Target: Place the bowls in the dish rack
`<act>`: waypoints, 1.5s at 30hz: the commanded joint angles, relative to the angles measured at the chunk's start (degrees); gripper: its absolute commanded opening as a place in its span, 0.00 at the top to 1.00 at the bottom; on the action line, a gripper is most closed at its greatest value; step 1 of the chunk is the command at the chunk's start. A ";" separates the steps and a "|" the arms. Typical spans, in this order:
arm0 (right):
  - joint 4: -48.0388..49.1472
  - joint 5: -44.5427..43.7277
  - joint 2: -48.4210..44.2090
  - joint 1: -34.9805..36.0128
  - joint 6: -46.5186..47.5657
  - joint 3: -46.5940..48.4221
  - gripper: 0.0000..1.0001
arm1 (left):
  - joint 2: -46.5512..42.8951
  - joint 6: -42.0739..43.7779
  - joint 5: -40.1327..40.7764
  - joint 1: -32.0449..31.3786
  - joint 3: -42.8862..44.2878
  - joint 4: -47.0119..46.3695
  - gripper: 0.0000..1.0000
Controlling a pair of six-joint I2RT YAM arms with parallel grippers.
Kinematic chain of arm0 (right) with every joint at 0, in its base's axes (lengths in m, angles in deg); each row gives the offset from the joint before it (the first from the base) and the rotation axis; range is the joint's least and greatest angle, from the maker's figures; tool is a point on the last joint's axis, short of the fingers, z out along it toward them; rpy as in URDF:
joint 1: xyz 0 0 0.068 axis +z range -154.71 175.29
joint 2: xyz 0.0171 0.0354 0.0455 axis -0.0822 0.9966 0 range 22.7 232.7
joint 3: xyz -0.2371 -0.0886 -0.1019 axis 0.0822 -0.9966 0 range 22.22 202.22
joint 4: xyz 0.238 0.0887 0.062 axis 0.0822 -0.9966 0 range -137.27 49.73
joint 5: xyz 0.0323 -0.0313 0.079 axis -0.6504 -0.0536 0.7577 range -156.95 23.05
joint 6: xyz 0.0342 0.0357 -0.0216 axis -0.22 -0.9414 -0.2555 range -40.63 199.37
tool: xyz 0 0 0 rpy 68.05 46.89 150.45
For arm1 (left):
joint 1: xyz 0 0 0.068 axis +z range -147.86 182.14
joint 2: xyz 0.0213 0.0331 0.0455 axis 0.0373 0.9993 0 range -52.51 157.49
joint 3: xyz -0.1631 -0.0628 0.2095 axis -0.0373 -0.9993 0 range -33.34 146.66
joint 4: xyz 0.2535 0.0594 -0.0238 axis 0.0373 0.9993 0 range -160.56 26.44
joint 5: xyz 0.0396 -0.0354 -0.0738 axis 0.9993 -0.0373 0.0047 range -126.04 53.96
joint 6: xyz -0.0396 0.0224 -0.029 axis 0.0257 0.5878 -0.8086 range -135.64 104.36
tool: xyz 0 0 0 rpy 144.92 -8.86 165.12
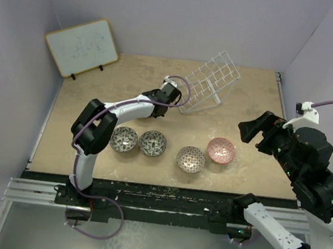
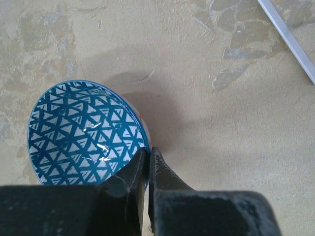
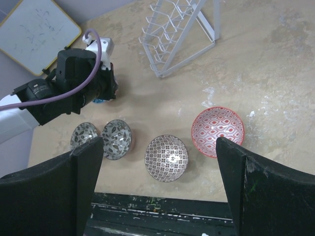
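The blue bowl point(image 2: 83, 132) shows a white triangle lattice, the pink bowl point(image 3: 218, 129) red-and-white ovals; the dish rack point(image 1: 210, 81) is white

Two grey-white patterned ceramic bowls point(image 1: 123, 139) point(image 1: 152, 143), one brown-grey lattice bowl point(image 1: 191, 159), one pink bowl point(image 1: 220, 150), one blue bowl point(image 2: 83, 132): five total. One white wire dish rack point(image 1: 210, 81), one wood-framed whiteboard point(image 1: 82, 46).

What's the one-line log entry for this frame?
left gripper pinching blue bowl rim | right gripper open, empty | dish rack: no bowls | four bowls on table
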State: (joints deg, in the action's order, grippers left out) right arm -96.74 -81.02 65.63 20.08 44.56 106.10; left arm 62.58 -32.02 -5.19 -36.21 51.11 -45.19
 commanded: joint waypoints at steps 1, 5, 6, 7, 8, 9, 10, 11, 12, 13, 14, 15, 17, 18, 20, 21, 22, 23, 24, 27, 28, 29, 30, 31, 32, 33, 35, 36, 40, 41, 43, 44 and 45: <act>0.62 -0.88 -0.75 0.08 -0.83 0.32 0.02 | -0.05 0.65 1.10 -0.06 -0.59 -0.70 0.99; 0.25 -0.94 -0.88 0.08 -1.01 0.62 0.03 | -0.89 1.44 0.31 -0.06 -2.20 -2.53 1.00; 0.08 -1.03 -0.91 0.09 -0.97 0.72 0.03 | -1.63 1.80 0.04 -0.04 -2.68 -3.21 1.00; -0.10 -1.12 -0.87 0.08 -0.97 0.88 0.03 | -2.60 1.99 -0.46 -0.12 -3.01 -3.97 1.00; -0.25 -1.21 -0.92 0.08 -1.04 1.00 0.03 | -3.81 2.12 -1.23 -0.04 -3.49 -4.78 1.00; -0.42 -1.35 -0.88 0.08 -1.06 1.14 0.03 | -5.41 2.10 -2.00 -0.05 -3.95 -5.86 1.00; -0.60 -1.44 -0.88 0.08 -1.06 1.34 0.03 | -7.15 1.92 -3.15 -0.04 -4.47 -7.22 1.00; -0.72 -1.53 -0.82 0.08 -1.11 1.49 0.03 | -8.89 1.52 -4.33 -0.01 -4.86 -8.31 1.00; -0.95 -1.57 -0.76 0.08 -1.15 1.73 0.03 | -10.55 0.89 -5.64 -0.05 -5.21 -9.57 1.00; -1.19 -1.64 -0.73 0.08 -1.14 1.92 0.03 | -12.24 0.26 -7.13 0.02 -5.77 -11.56 1.00; -1.39 -1.73 -0.69 0.08 -1.26 2.13 0.03 | -14.02 -0.81 -8.37 0.07 -6.40 -12.58 1.00; -1.63 -1.83 -0.71 0.08 -1.23 2.35 0.03 | -15.55 -1.91 -9.83 0.21 -7.13 -14.88 1.00; -2.09 -2.14 -0.74 0.08 -1.36 2.79 0.03 | -18.14 -4.27 -12.27 0.48 -8.41 -17.80 1.00; -2.34 -2.23 -0.83 0.08 -1.46 2.98 0.03 | -19.01 -5.37 -13.49 0.70 -8.95 -19.20 1.00; -2.65 -2.30 -0.99 0.08 -1.48 3.17 0.03 | -20.58 -7.57 -15.28 1.09 -10.00 -22.13 1.00; -2.78 -2.32 -1.01 0.08 -1.49 3.22 0.03 | -21.20 -8.64 -16.08 1.37 -10.58 -23.49 1.00; -2.91 -2.32 -1.08 0.08 -1.58 3.34 0.03 | -21.76 -10.04 -16.61 1.77 -11.14 -24.60 1.00; -3.06 -2.36 -1.10 0.08 -1.60 3.40 0.03 | -22.33 -11.66 -18.04 2.20 -11.71 -25.82 1.00; -3.18 -2.30 -1.09 0.08 -1.65 3.48 0.03 | -23.20 -13.32 -19.43 2.68 -12.64 -27.58 1.00; -3.50 -2.27 -0.94 0.08 -1.73 4.06 0.03 | -25.51 -19.45 -23.35 4.46 -16.67 -34.24 1.00; -3.62 -2.28 -0.82 0.08 -1.63 4.31 0.03 | -26.13 -21.59 -24.44 4.92 -17.79 -36.66 1.00; -3.79 -2.33 -0.65 0.08 -1.59 4.55 0.03 | -26.66 -23.57 -25.51 5.40 -18.90 -39.03 1.00; -3.88 -2.37 -0.57 0.08 -1.61 4.70 0.03 | -27.14 -25.56 -26.42 5.88 -20.07 -41.51 1.00; -3.97 -2.37 -0.42 0.08 -1.57 4.72 0.03 | -27.46 -27.40 -27.13 6.18 -21.21 -44.19 1.00; -4.06 -2.29 -0.43 0.08 -1.60 4.72 0.03 | -27.81 -29.05 -27.76 6.52 -22.39 -46.74 1.00; -4.15 -2.28 -0.35 0.08 -1.63 4.65 0.03 | -27.97 -30.73 -28.41 6.84 -23.57 -49.91 1.00; -4.44 -2.37 -0.35 0.08 -1.58 4.47 0.03 | -27.82 -33.98 -29.50 7.32 -25.66 -56.30 1.00; -4.73 -2.44 -0.34 0.08 -1.58 4.46 0.03 | -27.48 -35.24 -30.00 7.51 -26.44 -59.37 1.00; -6.31 -3.52 -0.41 0.08 -1.97 5.16 0.03 | -24.64 -40.13 -30.41 7.72 -29.46 -72.39 1.00; -6.95 -3.78 -0.48 0.08 -2.04 5.46 0.03 | -23.64 -41.30 -30.48 7.76 -30.01 -75.38 1.00; -7.86 -4.22 -0.40 0.08 -2.04 6.31 0.03 | -21.34 -43.22 -30.70 7.76 -30.94 -81.06 1.00; -8.44 -4.48 -0.38 0.08 -2.02 6.83 0.03 | -20.15 -44.12 -30.63 7.76 -31.32 -83.79 1.00; -9.01 -4.74 -0.18 0.08 -2.03 7.42 0.03 | -18.92 -44.97 -30.53 7.76 -31.78 -86.48 1.00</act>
State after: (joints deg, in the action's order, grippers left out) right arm -103.69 -83.33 65.09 20.08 43.05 110.14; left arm 40.83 -70.68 -34.47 -28.73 20.24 -110.28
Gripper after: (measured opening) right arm 0.972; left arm 0.018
